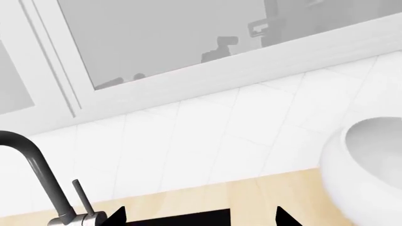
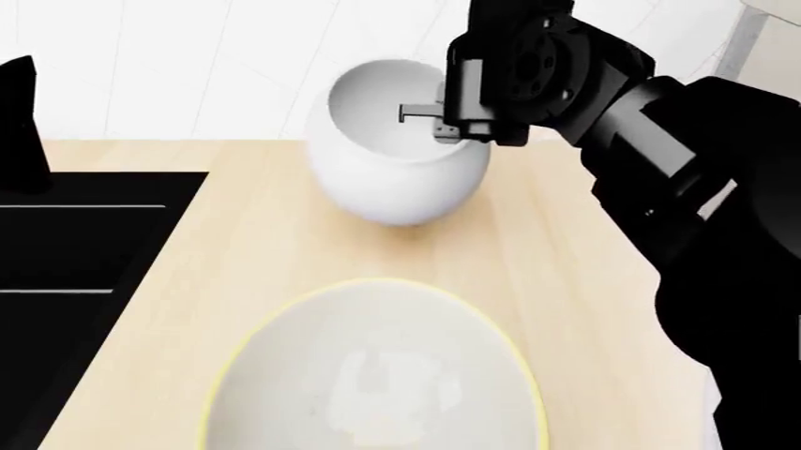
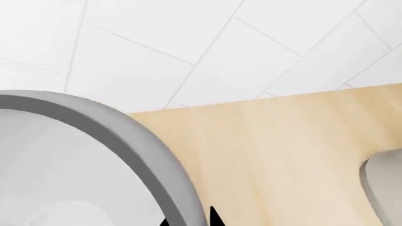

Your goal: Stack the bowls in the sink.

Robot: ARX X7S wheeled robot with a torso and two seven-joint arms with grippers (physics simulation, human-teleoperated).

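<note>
The deep white bowl (image 2: pixel 394 164) is held above the wooden counter near the tiled wall and looks tilted. It also shows in the left wrist view (image 1: pixel 370 165) and the right wrist view (image 3: pixel 75 160). My right gripper (image 2: pixel 441 127) is at its right rim. In the right wrist view the right gripper (image 3: pixel 188 220) has one fingertip (image 3: pixel 215 217) outside the rim and one inside, pressed against the wall. The wide cream bowl with a yellowish rim (image 2: pixel 375 375) sits on the counter nearest me. The black sink (image 2: pixel 75 244) lies to the left. My left gripper (image 1: pixel 201 217) is open and empty over the sink's back edge (image 1: pixel 163 221).
The steel faucet (image 1: pixel 44 179) stands at the sink's back edge beside the left gripper. A white tiled wall (image 2: pixel 188 66) and a window (image 1: pixel 176 37) run behind the counter. A black shape (image 2: pixel 19 122) shows at the far left. The deep white bowl's edge appears in the right wrist view (image 3: pixel 384 188).
</note>
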